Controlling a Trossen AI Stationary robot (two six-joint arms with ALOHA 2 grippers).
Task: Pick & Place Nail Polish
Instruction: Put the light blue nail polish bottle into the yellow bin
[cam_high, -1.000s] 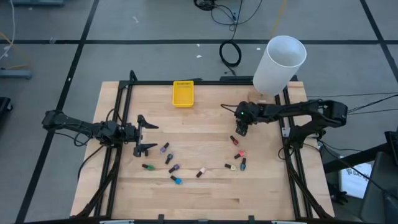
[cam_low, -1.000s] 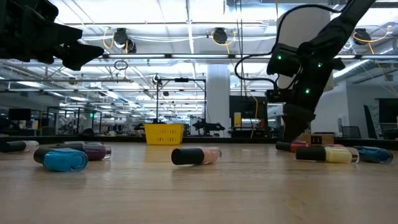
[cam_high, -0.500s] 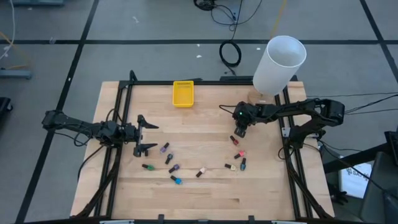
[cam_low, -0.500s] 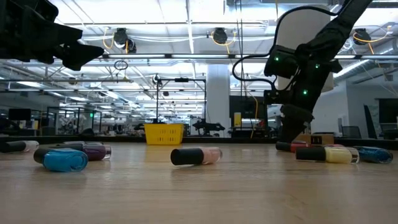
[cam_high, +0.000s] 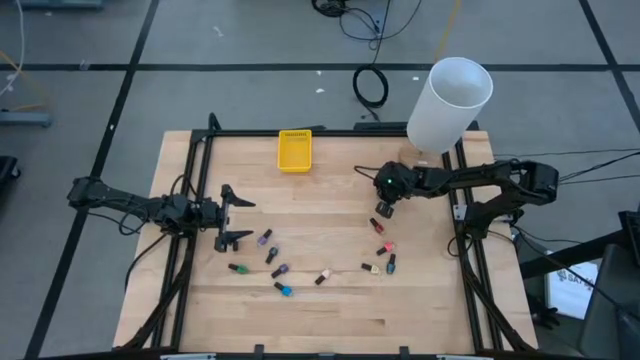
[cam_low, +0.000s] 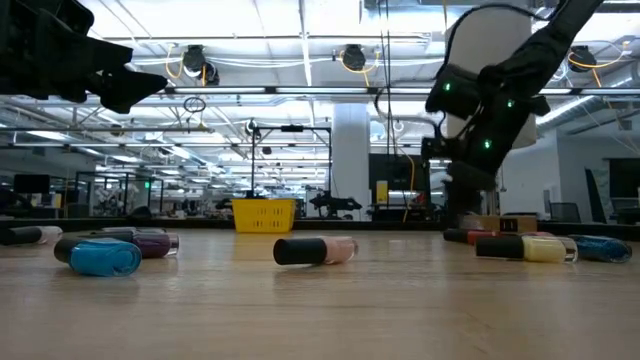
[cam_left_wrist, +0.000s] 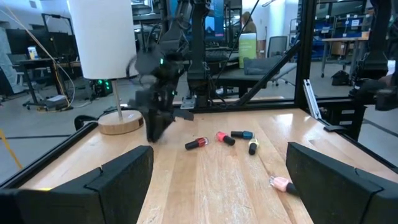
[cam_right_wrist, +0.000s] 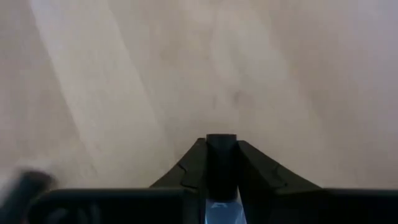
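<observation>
At the left of the high view, the left tool (cam_high: 232, 217) waits above the table (cam_high: 330, 300) with its two fingers spread wide apart and nothing between them. Just right of it and toward the lower middle of the frame, most of the nail polish lies scattered on the wood: a purple bottle (cam_high: 264, 238), a dark one with a green body (cam_high: 238, 269), a blue bottle (cam_high: 283, 289) and a beige one (cam_high: 324, 276), each lying on its side and apart from the others. In the upper middle sits the yellow bin (cam_high: 294, 150), well apart from every bottle. Right of centre, the right tool (cam_high: 382, 209) hangs over the table with its fingers closed on a small bottle with a dark cap (cam_right_wrist: 221, 165), seen in the right wrist view clamped between the two dark fingers. Just below that tool in the high view lies a red bottle (cam_high: 377, 225), with three more bottles (cam_high: 387, 262) clustered beneath. A white cylinder (cam_high: 449, 104) stands at the upper right.
</observation>
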